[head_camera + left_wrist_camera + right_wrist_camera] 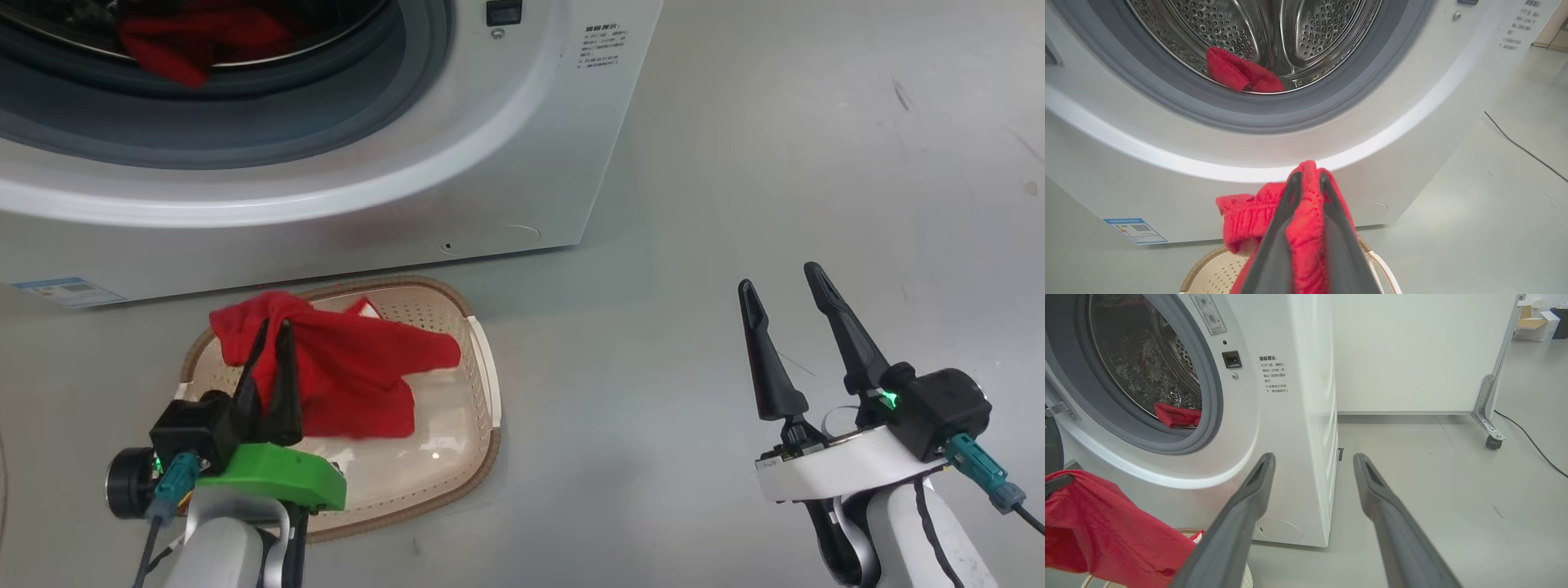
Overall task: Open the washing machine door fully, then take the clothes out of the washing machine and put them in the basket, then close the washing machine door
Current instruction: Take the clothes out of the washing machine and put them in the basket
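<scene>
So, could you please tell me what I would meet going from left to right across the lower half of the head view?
blue label → left gripper, shut on the clothes → right gripper, open

Pinching a fold of the red garment point(351, 367) with the left gripper point(275, 331), both dark fingers drawn almost together, cloth squeezed between them right up to the tips. Carrying that wrist low at the lower left of the head view, pale forearm below it. Holding the right gripper point(778, 279) at the lower right, fingers spread wide in a V with nothing between them, tips pointing up and slightly left, white wrist and forearm beneath.
</scene>
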Available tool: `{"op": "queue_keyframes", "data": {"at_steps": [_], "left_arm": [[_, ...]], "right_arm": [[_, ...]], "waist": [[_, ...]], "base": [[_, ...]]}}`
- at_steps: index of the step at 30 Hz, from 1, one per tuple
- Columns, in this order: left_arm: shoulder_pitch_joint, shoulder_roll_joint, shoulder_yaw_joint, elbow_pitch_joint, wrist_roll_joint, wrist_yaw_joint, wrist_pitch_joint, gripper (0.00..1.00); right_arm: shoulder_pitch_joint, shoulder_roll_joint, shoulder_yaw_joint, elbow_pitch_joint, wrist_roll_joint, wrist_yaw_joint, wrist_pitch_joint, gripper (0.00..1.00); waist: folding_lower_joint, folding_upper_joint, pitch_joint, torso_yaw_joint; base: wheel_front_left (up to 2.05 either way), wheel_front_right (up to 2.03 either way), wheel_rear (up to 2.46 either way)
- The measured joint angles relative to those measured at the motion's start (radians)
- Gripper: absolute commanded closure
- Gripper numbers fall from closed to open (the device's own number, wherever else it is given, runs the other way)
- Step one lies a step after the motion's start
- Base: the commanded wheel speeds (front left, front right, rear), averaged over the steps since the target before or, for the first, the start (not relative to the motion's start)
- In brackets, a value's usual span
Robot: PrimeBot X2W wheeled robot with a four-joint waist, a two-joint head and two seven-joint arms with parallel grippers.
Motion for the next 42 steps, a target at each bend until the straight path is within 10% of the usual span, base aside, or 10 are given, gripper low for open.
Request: {"op": "queue_keyframes", "data": {"at_steps": [42], "left_arm": [[-0.433,0.059,0.034,0.635,-0.045,-0.025,0.328,1.00]], "right_arm": [[-0.225,0.012,0.021,-0.057,0.070,0.000,0.000,0.00]], "waist": [[0.0002,0.0000,0.420,-0.222]], "base": [[0.00,0.00,0.00]]}}
